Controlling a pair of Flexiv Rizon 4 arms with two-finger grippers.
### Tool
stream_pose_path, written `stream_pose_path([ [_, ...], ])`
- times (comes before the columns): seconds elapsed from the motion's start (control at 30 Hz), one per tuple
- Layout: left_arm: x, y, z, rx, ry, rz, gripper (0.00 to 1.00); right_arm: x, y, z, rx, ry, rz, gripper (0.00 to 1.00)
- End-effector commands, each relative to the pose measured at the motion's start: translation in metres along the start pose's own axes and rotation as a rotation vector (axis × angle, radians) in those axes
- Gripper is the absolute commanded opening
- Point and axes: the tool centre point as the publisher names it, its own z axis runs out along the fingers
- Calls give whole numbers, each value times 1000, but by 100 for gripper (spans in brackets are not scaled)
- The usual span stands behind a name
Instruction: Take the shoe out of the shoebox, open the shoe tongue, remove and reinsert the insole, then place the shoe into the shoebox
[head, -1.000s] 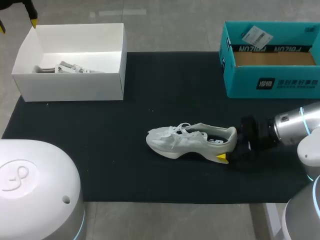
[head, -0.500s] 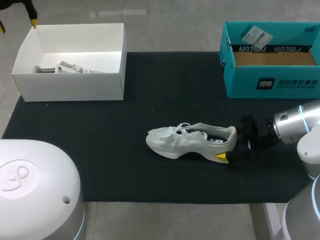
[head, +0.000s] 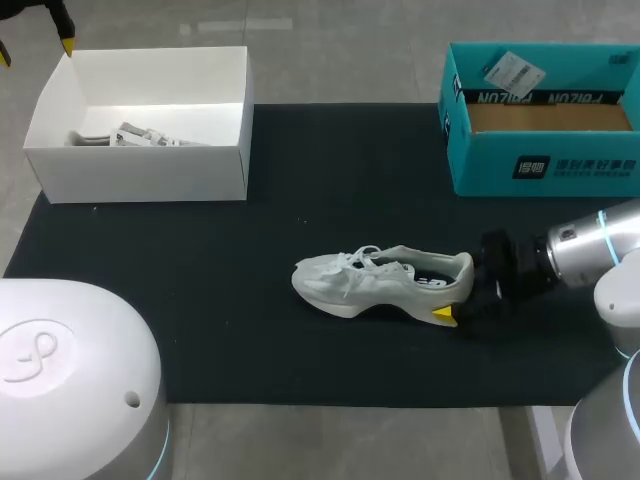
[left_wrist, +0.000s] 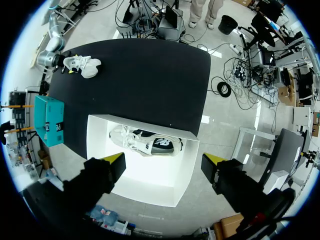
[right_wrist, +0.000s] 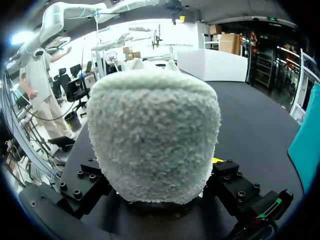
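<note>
1. Near the middle of the black-matted worktop (head: 250, 250): a white lace-up sneaker with a thick pale sole (head: 375, 283). Upright on that sole, toe toward the left arm's side, heel toward the right arm. Small and far off in the left wrist view (left_wrist: 82, 65).
2. At the sneaker's heel: the right gripper (head: 458, 292), on an arm coming in low over the worktop's right edge. Fingers pinching the heel from two sides. One yellow tip (head: 443, 316) against the near side of the sole, the other hidden behind the heel.
3. In the right wrist view: the fuzzy white heel lining (right_wrist: 155, 135) filling the gap between the black finger blocks and pressed against both. Only a sliver of yellow beside it.
4. High over the worktop's far left corner: the left gripper (left_wrist: 164, 162). Fingers spread wide, holding nothing and touching nothing.
5. Straight beneath those spread fingers: an open white cardboard shoebox (left_wrist: 150, 190), sitting on the mat's far left corner. Inside, along one wall, a second white sneaker with a dark side patch (left_wrist: 146, 142).
6. At the far right corner: an open teal cardboard box (head: 540, 165), well apart from the sneaker on the mat. Inside it a brown cardboard panel (head: 550, 118), and at its back rim a white tag (head: 512, 72).
</note>
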Motion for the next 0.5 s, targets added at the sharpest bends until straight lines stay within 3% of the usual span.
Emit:
stream_pose_path([
  [0.03, 0, -3, 0, 41, 4, -57, 100, 0, -3, 7, 1, -2, 0, 0],
  [0.07, 0, -8, -1, 33, -25, -136, 100, 0, -3, 7, 1, -2, 0, 0],
  [0.13, 4, -15, -5, 118, -40, -343, 100, 0, -3, 7, 1, -2, 0, 0],
  [0.17, 7, -19, -9, 111, -55, -425, 100, 0, -3, 7, 1, -2, 0, 0],
  [0.2, 9, -23, -11, 183, -48, -527, 100, 0, -3, 7, 1, -2, 0, 0],
  [0.4, 12, -47, -13, 213, 94, -1045, 100, 0, -3, 7, 1, -2, 0, 0],
  [0.43, 9, -51, -13, 202, 159, -1085, 100, 0, -3, 7, 1, -2, 0, 0],
  [0.5, 3, -56, -13, 183, 166, -1090, 100, 0, -3, 7, 1, -2, 0, 0],
])
